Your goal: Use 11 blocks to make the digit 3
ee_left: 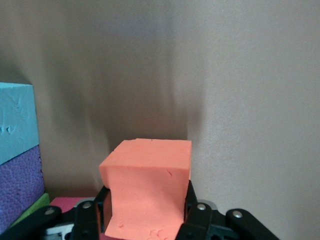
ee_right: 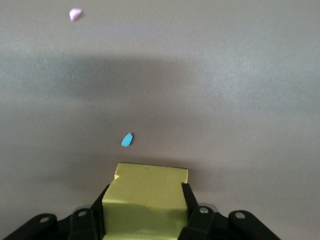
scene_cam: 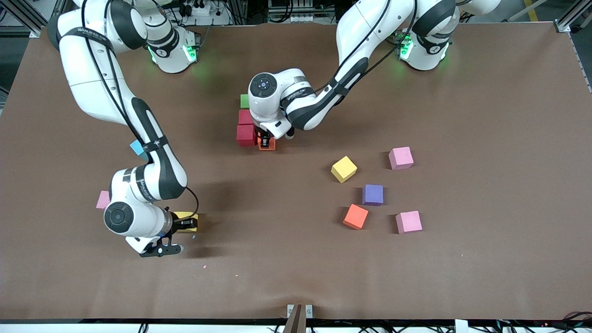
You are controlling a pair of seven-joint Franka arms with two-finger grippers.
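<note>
A: Left gripper (scene_cam: 267,141) — where is it?

B: Low at the cluster in the middle of the table, fingers clamped on an orange block (ee_left: 147,187). The block sits at the table, just beside the red block (scene_cam: 245,134).

A: What does the cluster hold?

B: In the front view: a green block (scene_cam: 244,101) farthest from the camera, a second red block (scene_cam: 245,116) nearer, then the red one already noted, all in a line and touching. The left arm's wrist covers whatever lies next to them. The left wrist view shows a light blue face (ee_left: 17,120) over a purple one (ee_left: 20,187) at its edge; cannot tell how these sit in the figure.

A: Right gripper (scene_cam: 187,223)?

B: Down at the table near the right arm's end, closed on a yellow block (ee_right: 145,200). Small foam crumbs lie close by — one blue crumb (ee_right: 127,139), one pink crumb (ee_right: 75,14).

A: Loose blocks?

B: Near the right arm: a light blue block (scene_cam: 137,147) and a pink block (scene_cam: 102,200), both partly hidden by the arm. Toward the left arm's end: a second yellow block (scene_cam: 344,169), a pink block near it (scene_cam: 400,158), a purple block (scene_cam: 373,194), a second orange block (scene_cam: 355,216) and one more pink block (scene_cam: 409,221) — all apart from each other.
</note>
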